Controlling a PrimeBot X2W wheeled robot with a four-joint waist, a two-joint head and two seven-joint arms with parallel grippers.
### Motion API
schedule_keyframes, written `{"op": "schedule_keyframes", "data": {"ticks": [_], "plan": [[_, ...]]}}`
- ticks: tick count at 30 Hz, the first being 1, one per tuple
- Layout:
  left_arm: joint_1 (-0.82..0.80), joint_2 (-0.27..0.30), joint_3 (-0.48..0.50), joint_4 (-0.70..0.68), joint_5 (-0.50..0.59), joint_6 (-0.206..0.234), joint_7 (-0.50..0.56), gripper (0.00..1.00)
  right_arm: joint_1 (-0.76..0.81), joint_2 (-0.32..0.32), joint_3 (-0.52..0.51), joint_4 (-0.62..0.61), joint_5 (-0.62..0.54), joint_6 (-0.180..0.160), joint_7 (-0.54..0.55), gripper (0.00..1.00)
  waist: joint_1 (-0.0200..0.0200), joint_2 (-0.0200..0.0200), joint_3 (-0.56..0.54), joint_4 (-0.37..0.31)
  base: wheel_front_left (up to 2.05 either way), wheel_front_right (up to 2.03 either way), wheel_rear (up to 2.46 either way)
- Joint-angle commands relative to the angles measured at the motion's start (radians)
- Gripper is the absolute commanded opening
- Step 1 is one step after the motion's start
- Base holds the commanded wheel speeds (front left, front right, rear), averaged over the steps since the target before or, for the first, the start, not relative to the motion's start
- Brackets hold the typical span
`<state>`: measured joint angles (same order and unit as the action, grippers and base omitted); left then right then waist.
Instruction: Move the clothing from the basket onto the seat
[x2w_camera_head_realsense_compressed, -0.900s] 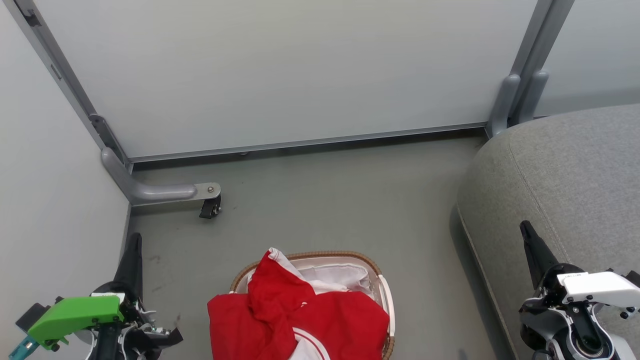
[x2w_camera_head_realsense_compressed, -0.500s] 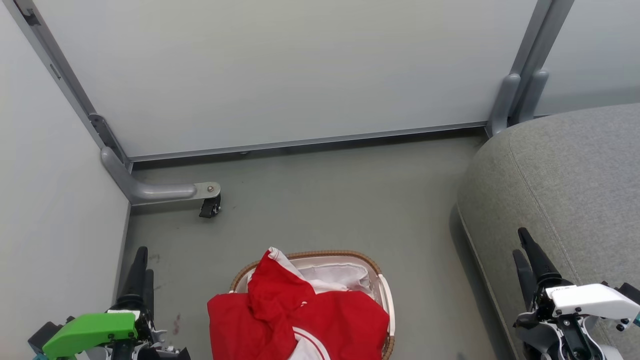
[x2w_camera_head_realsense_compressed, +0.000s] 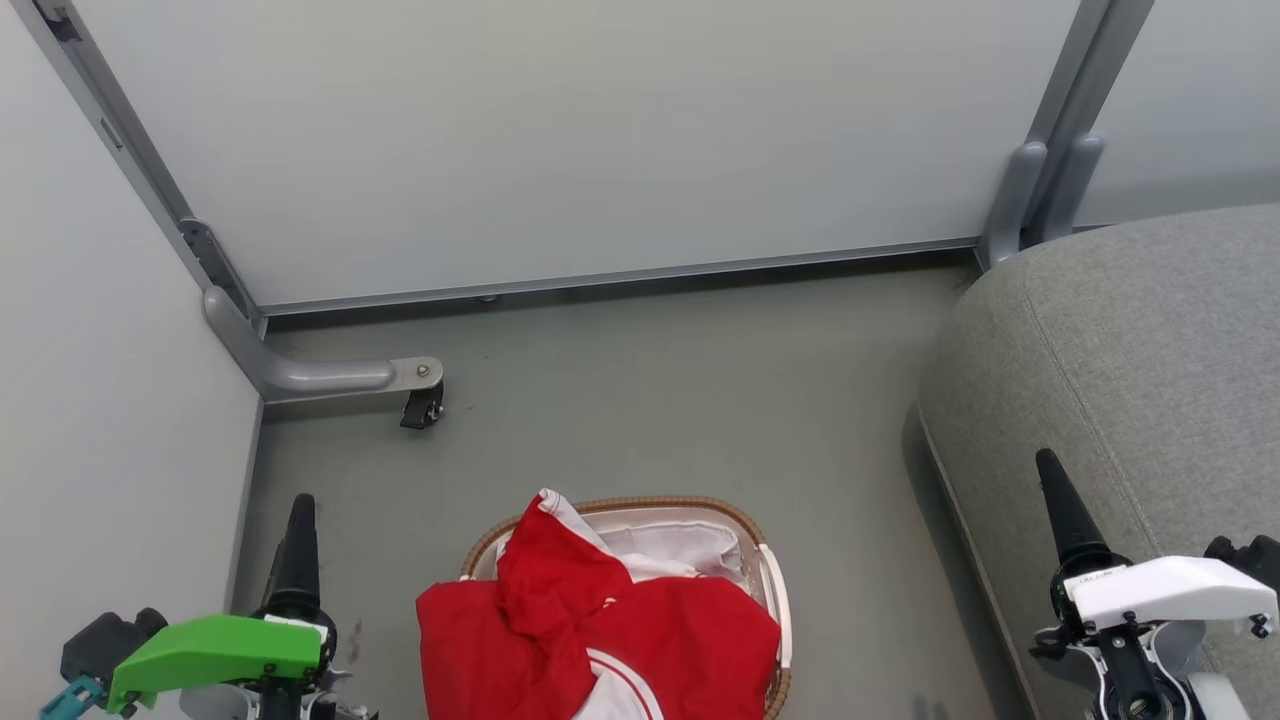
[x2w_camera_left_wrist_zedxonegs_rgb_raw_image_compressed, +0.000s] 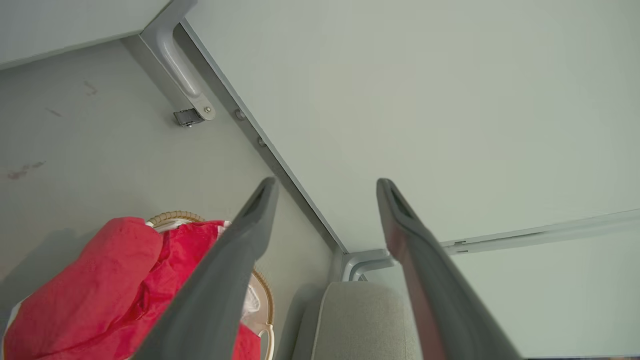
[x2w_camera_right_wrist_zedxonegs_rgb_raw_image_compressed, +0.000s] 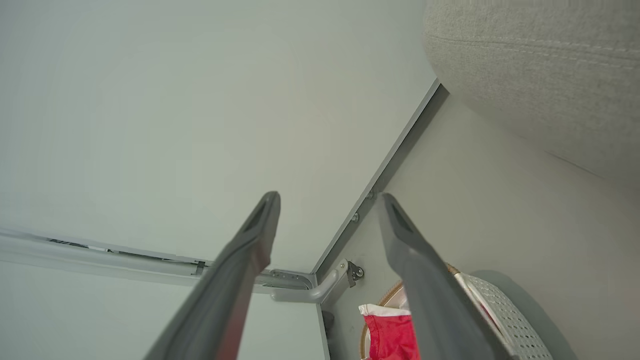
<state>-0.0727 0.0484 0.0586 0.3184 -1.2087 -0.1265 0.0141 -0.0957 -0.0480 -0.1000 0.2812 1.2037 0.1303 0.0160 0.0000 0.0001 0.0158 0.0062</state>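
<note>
Clothing is still sitting piled in the basket, nothing lifted yet. Left gripper is creeping in toward the basket's left side, while right gripper is hanging by the seat right of the basket. Both are gaping wide, carrying nothing.

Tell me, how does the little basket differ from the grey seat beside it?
The basket is small, white plastic with a brown woven rim; the seat is far bigger and covered in grey woven fabric. The basket is heaped with red clothing; the seat has no clothing on the part in view. Both stand on the same grey floor.
</note>
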Motion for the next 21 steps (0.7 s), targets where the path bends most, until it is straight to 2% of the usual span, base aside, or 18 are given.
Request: {"op": "schedule_keyframes", "data": {"ticks": [1,11,21], "plan": [[-0.034,0.015,-0.008,-0.01,0.054,-0.002,-0.011,1.0,-0.034,-0.01,-0.001,-0.016,-0.05,0.0,-0.012,1.0,0.0,-0.0001,0.001,0.0,0.0,0.0,0.0],[-0.046,0.03,-0.054,0.01,0.248,0.018,-0.05,1.0,-0.046,-0.014,0.012,-0.011,-0.238,0.0,-0.051,1.0,0.0,-0.0001,0.011,0.002,0.0,0.0,0.0],[-0.053,0.053,-0.106,0.017,0.41,0.073,-0.085,1.0,-0.052,-0.014,0.022,-0.005,-0.395,0.0,-0.086,1.0,0.0,-0.0001,0.016,0.005,0.0,0.0,0.0]]}}
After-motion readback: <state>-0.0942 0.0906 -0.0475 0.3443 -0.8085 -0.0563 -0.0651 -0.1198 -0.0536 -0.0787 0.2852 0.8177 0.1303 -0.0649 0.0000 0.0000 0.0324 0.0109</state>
